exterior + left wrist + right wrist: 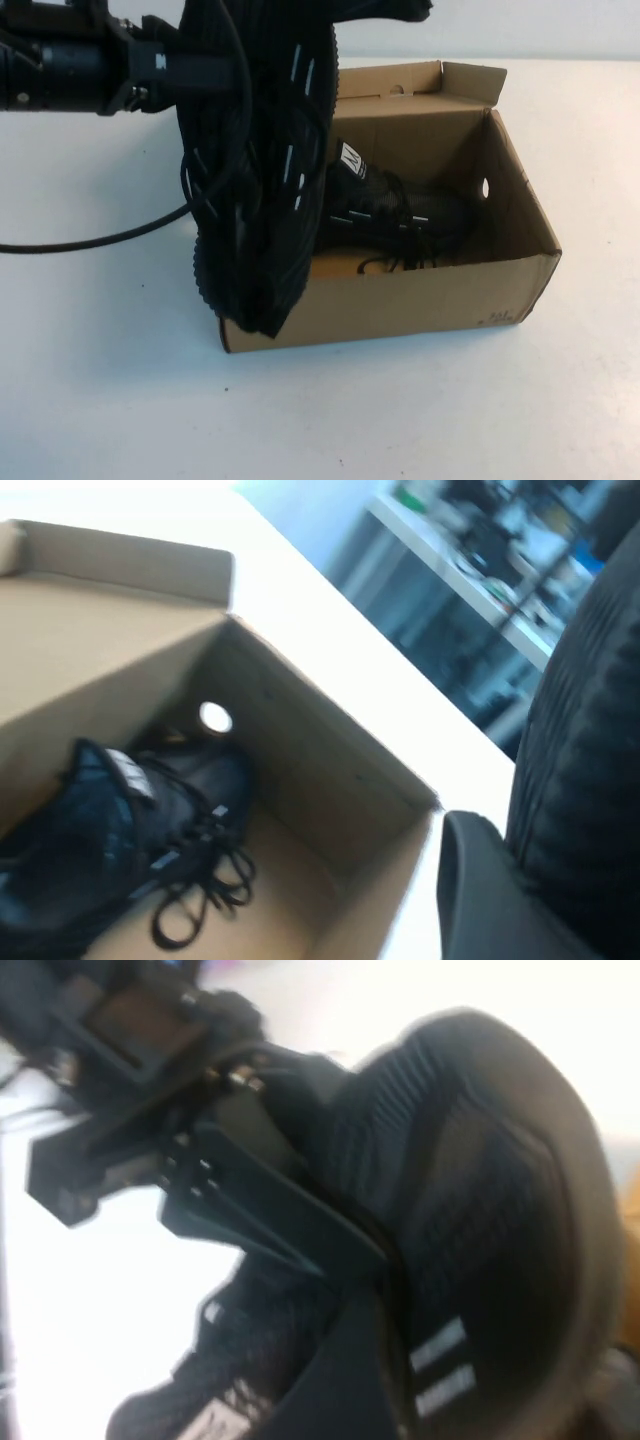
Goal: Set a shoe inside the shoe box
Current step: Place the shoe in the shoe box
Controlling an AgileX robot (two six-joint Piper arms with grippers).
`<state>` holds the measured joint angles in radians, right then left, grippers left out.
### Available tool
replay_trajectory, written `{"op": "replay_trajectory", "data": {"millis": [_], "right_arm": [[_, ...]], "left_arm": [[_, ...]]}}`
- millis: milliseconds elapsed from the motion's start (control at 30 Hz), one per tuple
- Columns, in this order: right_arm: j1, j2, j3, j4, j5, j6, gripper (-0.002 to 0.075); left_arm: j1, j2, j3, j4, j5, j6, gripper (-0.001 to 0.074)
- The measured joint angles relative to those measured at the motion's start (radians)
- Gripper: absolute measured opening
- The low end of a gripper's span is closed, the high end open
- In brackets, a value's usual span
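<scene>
We see the shoe (262,190), a black knit sneaker with short white dashes on its side, held in the air near the left end of the shoe box (400,300), hanging roughly on end with its ridged sole edge showing. It hangs in front of the box's left end in the high view; whether it touches the cardboard we cannot tell. The left gripper (185,75) reaches in from the left at the shoe's upper part, and its jaws pinch the shoe; in the right wrist view the dark fingers (270,1210) lie against the knit fabric. In the left wrist view the shoe's ribbed surface (585,770) fills the near side. Inside the box lies a second sneaker (395,205) with a white tongue label, its laces loose on the box floor. The box is brown corrugated cardboard, open, its flap lid (420,85) standing up at the far side, with a small round hole (485,187) in its right end wall. It rests on the white desk (100,400). A black cable (90,243) hangs from the arm above the desk at left. The right gripper's finger shows at the bottom of the right wrist view.
</scene>
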<state>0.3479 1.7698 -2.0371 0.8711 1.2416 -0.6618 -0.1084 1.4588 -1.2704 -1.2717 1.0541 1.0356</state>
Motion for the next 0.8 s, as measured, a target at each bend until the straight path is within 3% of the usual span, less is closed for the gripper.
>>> {"op": "replay_trajectory", "data": {"millis": [267,400,467,533,667,800], "right_arm": [[0.000,-0.020,-0.044,-0.133,0.013,0.069,0.0592],[0.014,-0.020,-0.044,-0.150,0.013,0.075,0.0592],[0.046,-0.020,-0.044,-0.174,0.013,0.077,0.0592],[0.092,-0.020,-0.044,-0.240,0.013,0.089,0.0592],[0.214,-0.018,-0.044,-0.463,-0.008,0.181,0.0592],[0.256,-0.012,-0.044,-0.524,-0.024,0.239,0.0592]], "left_arm": [[-0.002,0.001,0.000,-0.077,-0.188,-0.122,0.0210],[-0.049,0.001,0.000,-0.093,-0.302,-0.168,0.0210],[-0.090,0.001,0.000,-0.101,-0.373,-0.189,0.0254],[-0.128,0.001,0.000,-0.122,-0.440,-0.193,0.0199],[-0.184,0.002,0.000,-0.190,-0.548,-0.199,0.0206],[-0.200,0.002,0.002,-0.216,-0.608,-0.202,0.0206]]}}
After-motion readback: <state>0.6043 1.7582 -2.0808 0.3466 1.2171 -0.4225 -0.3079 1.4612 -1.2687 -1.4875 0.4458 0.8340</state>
